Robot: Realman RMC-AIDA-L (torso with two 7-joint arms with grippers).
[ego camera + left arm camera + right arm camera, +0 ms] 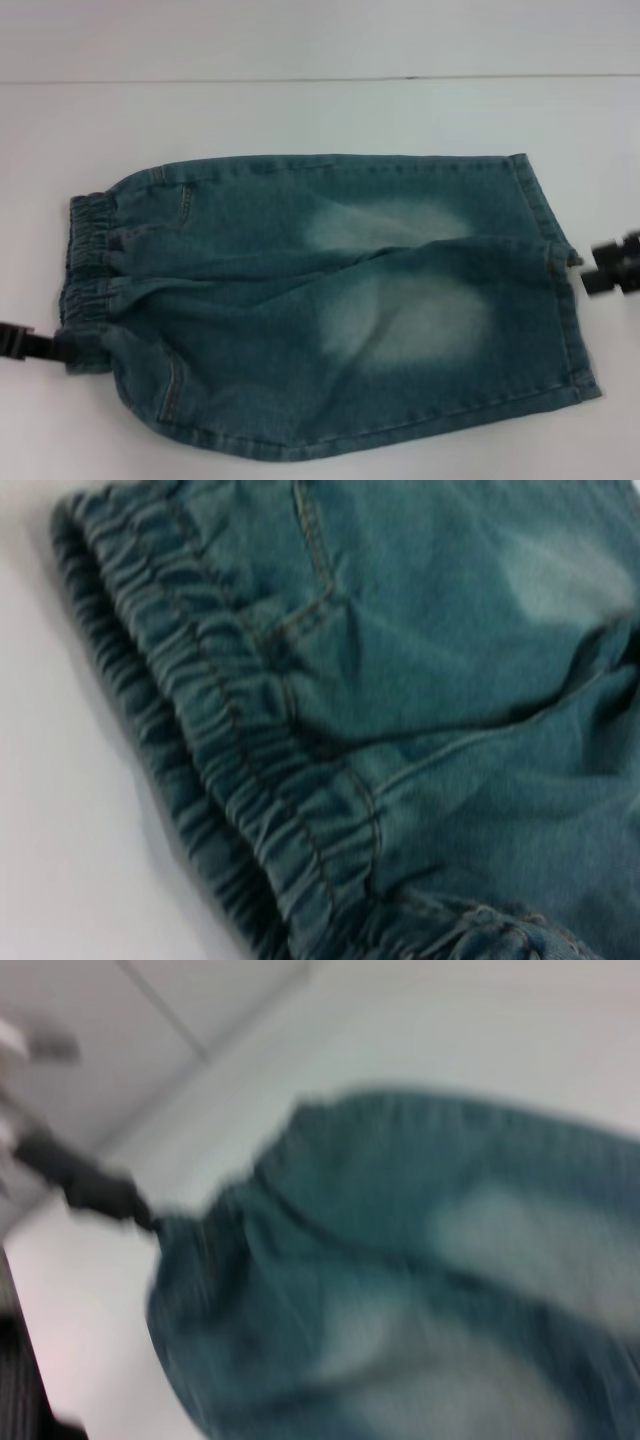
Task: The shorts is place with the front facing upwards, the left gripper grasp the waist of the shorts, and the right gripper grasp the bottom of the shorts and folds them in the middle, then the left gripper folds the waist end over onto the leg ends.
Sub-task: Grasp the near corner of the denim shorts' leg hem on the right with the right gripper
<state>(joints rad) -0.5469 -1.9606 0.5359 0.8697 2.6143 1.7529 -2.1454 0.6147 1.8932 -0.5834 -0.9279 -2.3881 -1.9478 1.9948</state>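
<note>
Lying flat on the white worktop (300, 110), the shorts (330, 300) are stretching between the two claws.
The left claw (75, 352) is pinching the near end of the waist (88, 270), closed on the gathered band. The right claw (598, 268) is sitting just beyond the leg ends (560, 270), beside the hems; it is open and not gripping anything.

Plain white table (300, 110), one seam
</note>
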